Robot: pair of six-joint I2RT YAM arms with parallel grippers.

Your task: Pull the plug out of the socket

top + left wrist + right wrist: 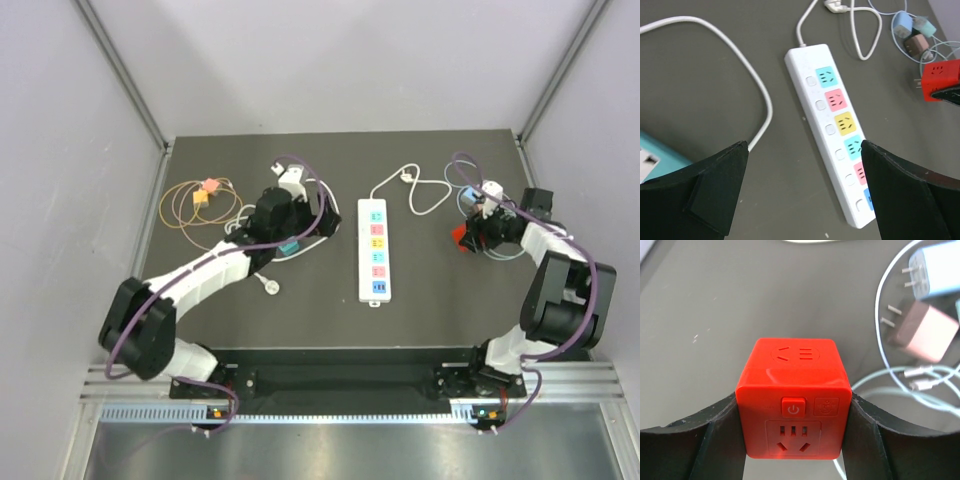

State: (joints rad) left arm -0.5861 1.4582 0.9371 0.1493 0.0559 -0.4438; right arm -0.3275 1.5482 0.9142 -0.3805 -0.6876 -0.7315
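Right wrist view: my right gripper [794, 412] is closed on the plug [794, 385], a red cube with a power button and outlet slots on its faces, and both black fingers [715, 440] press flat against its sides. Just beyond the cube lie a pale blue charger [935, 267] and a pinkish-brown charger [922, 330], prongs pointing left, among loops of thin pale cable [890, 385]. Whether the cube touches the table [715, 315] I cannot tell. From the left wrist camera, my left gripper [804, 150] stands wide open with nothing between its fingers, and the dark tabletop and the socket [832, 125] show through the gap. The socket is a long white strip with teal, pink, yellow, teal, pink and blue outlets in a row. It lies flat in the middle of the table between my two arms, and its white cord [860, 35] loops away from its far end. The red plug, its metal prongs showing, sits well apart to the strip's right. A teal power block [655, 160] lies at the left beneath my left wrist, with its own white cord [740, 60] curving across the table.
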